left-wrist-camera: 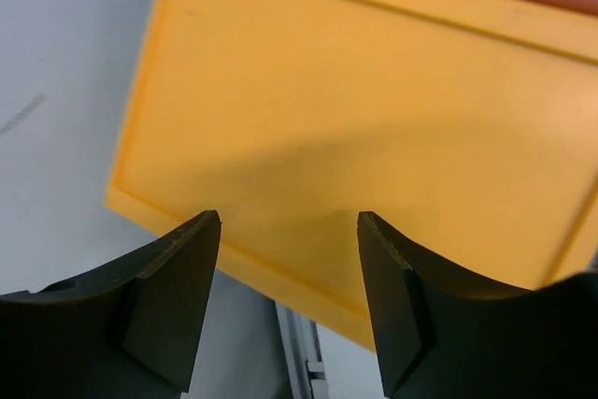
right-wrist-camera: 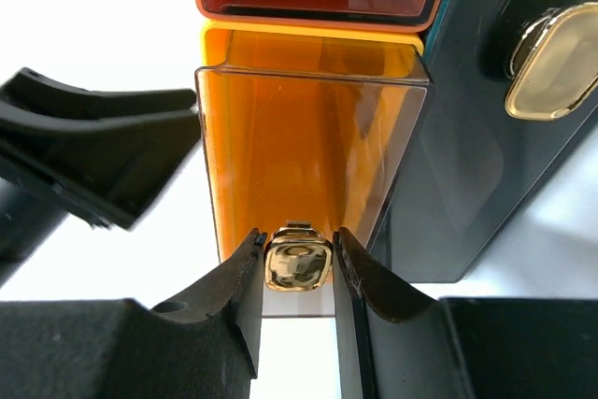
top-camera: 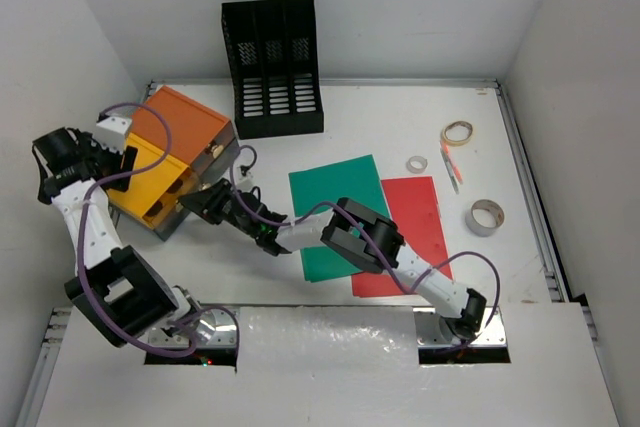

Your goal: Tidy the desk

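At drawer box (top-camera: 165, 162) front, right pincer (right-wrist-camera: 297, 249) clamped on gold knob (right-wrist-camera: 299, 268).

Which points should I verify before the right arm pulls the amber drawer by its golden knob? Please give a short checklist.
1. The right gripper is shut on the gold knob: ok.
2. The knob sits centred between the fingers: ok.
3. The left gripper is open, facing the yellow side of the drawer box; bracing contact: cannot tell.
4. The green sheet lies apart from the drawer: ok.
5. Drawer contents: cannot tell.
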Available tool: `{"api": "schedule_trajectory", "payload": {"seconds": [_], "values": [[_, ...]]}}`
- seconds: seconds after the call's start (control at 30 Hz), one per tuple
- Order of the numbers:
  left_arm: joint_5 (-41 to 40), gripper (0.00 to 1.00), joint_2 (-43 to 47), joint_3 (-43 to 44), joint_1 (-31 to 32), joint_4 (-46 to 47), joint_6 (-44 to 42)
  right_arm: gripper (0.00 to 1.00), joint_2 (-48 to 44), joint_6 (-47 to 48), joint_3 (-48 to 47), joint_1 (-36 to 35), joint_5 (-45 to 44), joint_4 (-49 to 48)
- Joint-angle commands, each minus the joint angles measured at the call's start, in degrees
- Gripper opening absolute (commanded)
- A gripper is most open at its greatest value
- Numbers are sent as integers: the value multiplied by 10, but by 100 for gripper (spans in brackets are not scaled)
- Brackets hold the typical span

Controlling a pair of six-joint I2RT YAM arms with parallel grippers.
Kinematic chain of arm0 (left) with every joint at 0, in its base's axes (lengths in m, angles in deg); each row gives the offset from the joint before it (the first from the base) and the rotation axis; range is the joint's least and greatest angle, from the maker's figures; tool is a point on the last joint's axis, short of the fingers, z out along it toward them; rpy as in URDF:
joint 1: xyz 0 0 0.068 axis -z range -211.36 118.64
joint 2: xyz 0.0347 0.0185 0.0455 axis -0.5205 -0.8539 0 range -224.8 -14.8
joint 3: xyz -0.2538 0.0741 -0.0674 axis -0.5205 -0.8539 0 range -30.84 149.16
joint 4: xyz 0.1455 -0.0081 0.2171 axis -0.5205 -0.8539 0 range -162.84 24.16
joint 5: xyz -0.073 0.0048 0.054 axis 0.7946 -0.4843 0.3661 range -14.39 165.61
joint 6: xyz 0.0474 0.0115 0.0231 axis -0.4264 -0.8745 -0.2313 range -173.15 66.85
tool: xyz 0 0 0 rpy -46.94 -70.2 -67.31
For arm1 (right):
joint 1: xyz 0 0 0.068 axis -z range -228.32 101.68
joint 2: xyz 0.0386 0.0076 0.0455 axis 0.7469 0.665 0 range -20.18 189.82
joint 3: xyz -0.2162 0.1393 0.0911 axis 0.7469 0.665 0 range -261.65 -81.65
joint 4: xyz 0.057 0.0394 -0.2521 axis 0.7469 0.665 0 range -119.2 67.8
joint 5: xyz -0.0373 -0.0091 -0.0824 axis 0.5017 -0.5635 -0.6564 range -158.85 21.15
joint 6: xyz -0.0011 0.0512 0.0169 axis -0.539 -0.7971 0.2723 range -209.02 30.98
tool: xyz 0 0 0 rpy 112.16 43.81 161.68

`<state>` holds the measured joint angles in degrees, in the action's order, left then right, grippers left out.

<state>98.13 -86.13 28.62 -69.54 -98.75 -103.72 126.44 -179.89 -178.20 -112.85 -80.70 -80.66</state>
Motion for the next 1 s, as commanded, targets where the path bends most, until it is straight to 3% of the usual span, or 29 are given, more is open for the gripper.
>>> {"api": "schedule_trajectory", "payload": {"seconds": [0.0, 0.2, 0.5, 0.77, 0.97], "values": [[4, 60, 1, 60, 0, -11, 41, 0, -34, 5, 35, 29, -36, -18], [-16, 62, -7, 101, -1, -24, 57, 0, -70, 8, 113, 35, -35, -39], [-13, 62, -11, 75, -1, -9, 70, 0, -179, 48, 268, 39, -18, -55], [-27, 62, -16, 78, -1, 7, 93, 0, -213, 32, 339, 50, 3, -58], [-28, 62, -16, 76, -1, 16, 104, 0, -262, 76, 382, 57, 8, -53]]}}
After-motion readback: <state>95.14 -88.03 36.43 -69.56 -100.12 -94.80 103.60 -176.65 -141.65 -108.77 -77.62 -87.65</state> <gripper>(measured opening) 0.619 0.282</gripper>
